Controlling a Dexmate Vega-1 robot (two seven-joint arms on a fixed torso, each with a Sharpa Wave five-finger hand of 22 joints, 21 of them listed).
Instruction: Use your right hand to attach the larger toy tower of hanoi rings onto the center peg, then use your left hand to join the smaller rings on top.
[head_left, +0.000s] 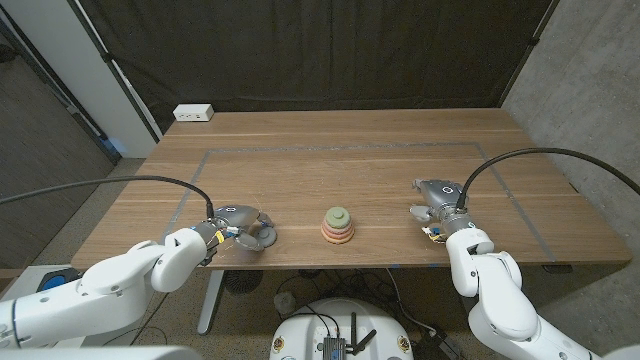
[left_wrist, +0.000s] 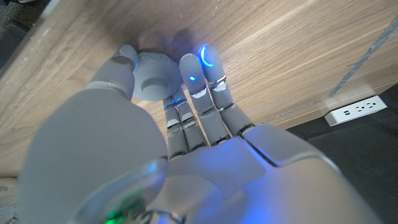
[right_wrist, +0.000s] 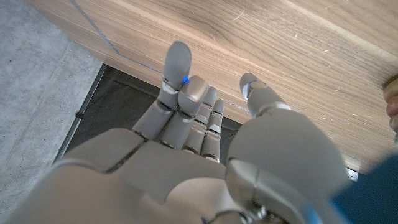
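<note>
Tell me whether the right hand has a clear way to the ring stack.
Probably yes: bare table lies between the right hand and the ring stack, and that hand holds nothing.

A wooden table with a warm brown grain stands before a dark curtain that hangs across the whole back of the room, and thin pale tape lines mark out a rectangle on its top. A white power strip lies at the table's far left corner, just in front of the curtain. To the right rises a rough grey concrete wall, while on the left a pale panel stands over a grey floor
</note>
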